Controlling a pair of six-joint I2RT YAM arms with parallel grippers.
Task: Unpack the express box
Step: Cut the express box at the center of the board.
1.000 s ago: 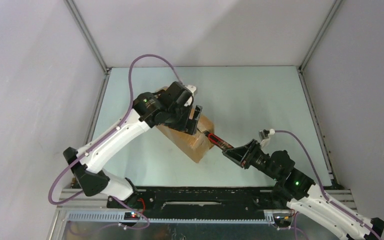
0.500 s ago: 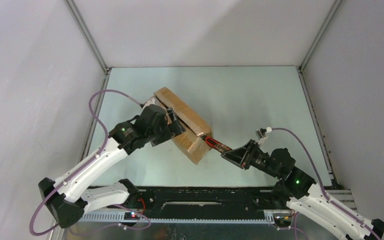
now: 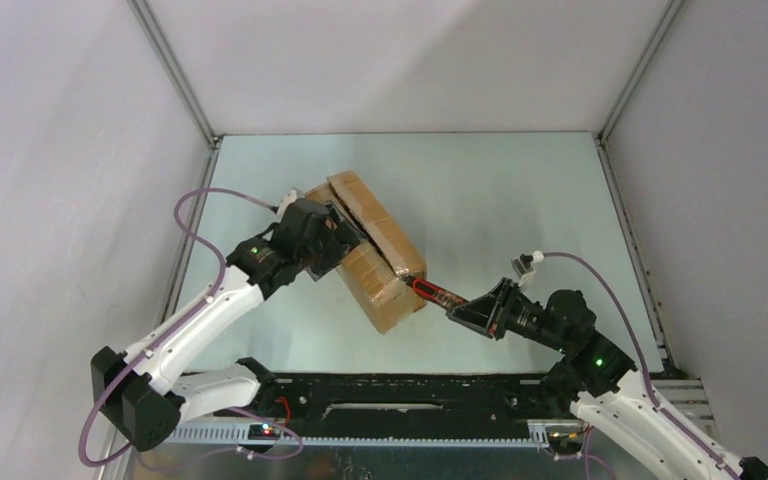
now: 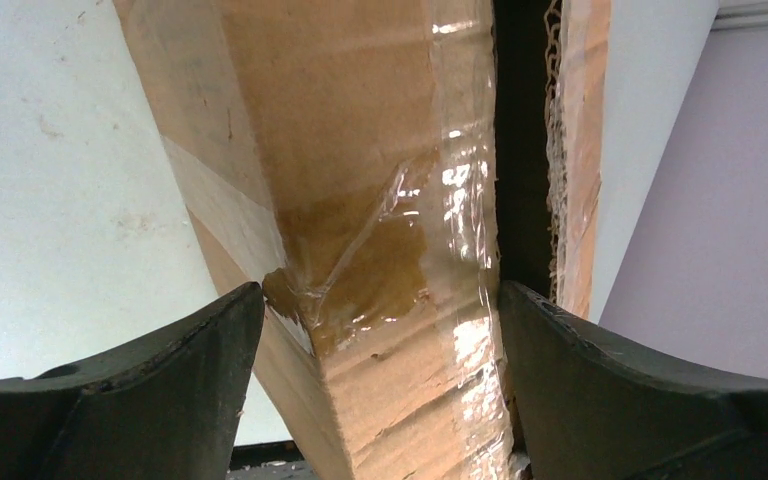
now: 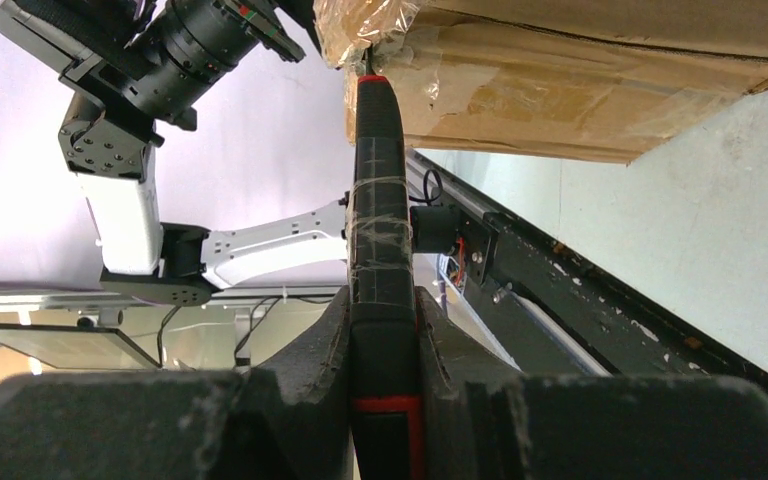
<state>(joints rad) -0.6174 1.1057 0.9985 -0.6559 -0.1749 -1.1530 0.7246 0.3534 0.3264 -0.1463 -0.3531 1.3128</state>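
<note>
Straddling the express box (image 3: 388, 278) now, lower: left gripper (image 3: 346, 243).

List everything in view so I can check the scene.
express box: one, brown cardboard with clear tape, left of centre on the table, top seam parted.
cutter: one, black and red, tip at the box's near end.
table: one, pale green, under the box.
arms: two, white and black, bolted at the near edge.
cables: two, purple, one per arm.
left gripper: one, black, jaws wide astride the box's taped edge.
right gripper: one, black, shut on the cutter.
</note>
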